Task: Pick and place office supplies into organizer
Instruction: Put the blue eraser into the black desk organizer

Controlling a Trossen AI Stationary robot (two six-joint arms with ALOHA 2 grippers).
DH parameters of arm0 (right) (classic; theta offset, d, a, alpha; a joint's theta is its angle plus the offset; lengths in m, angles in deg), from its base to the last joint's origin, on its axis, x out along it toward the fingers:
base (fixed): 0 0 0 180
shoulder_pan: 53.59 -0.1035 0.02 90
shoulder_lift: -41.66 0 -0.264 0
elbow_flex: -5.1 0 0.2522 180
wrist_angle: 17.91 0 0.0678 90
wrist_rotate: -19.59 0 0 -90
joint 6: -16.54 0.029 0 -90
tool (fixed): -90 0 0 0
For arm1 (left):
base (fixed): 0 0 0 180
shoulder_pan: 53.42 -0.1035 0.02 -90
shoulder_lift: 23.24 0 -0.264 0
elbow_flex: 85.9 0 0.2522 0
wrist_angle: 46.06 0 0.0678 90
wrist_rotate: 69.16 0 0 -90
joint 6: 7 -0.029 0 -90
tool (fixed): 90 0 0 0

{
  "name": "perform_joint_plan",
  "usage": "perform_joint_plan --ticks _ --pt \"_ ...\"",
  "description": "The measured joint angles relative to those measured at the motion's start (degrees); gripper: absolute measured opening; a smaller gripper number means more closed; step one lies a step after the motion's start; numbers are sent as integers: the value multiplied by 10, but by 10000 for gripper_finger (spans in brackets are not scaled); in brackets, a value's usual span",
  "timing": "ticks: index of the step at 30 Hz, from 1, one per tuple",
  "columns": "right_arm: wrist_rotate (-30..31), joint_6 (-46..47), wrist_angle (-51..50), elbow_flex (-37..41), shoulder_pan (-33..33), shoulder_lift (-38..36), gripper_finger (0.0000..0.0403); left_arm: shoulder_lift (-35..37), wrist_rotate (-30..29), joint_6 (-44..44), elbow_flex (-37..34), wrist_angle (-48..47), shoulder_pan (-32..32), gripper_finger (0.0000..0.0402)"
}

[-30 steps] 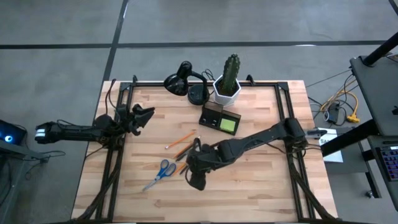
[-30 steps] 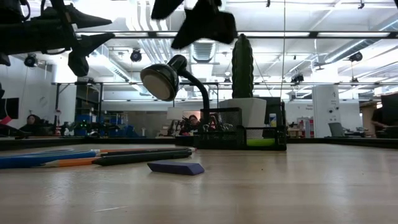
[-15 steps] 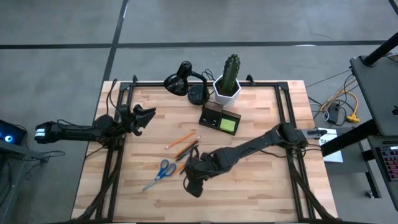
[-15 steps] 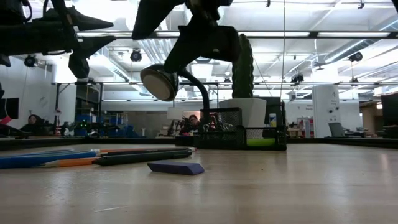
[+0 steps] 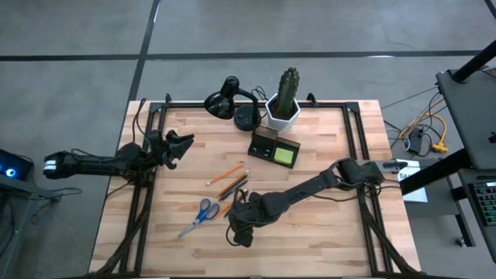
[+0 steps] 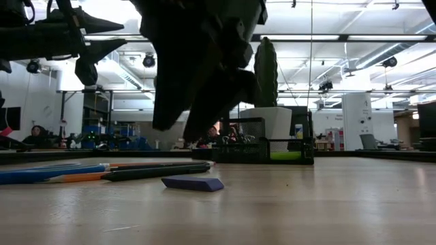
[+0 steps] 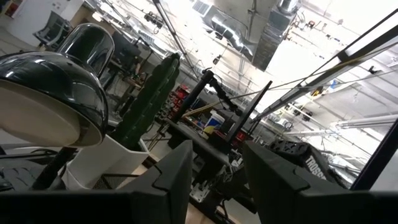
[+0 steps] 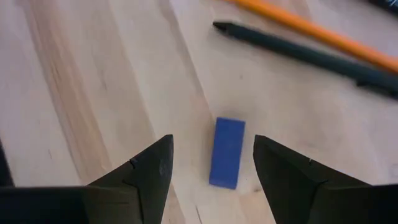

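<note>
right gripper (image 8: 211, 163): we've got the jaws spread wide above the small blue block (image 8: 226, 152), one finger on each side, lined up for a pinch.
block: flat on the table (image 5: 325, 232), near the pencils (image 5: 229, 180), well apart from the organizer (image 5: 273, 147).
left gripper (image 5: 180, 146): parked at the table's left edge, part open, empty.

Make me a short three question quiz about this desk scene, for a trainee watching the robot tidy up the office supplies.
1. True or false: the right gripper is open above the blue block.
2. The green sticky pad lies: A) in the organizer B) beside the scissors C) under the lamp
3. Fill in: the left gripper waits near the table's ____ edge.

Key: 1 true; 2 A; 3 left.
</note>
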Motion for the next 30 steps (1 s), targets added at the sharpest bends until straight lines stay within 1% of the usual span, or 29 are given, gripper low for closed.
perform_joint_plan --ticks 5,20,30 --pt "-13 -2 -1 0 0 17 208 0 0 0 0 0 0 128" --pt "-10 -3 -5 21 -1 19 208 0 0 0 0 -4 0 128" --pt "-9 -35 39 44 -2 19 208 0 0 0 0 -4 0 128"
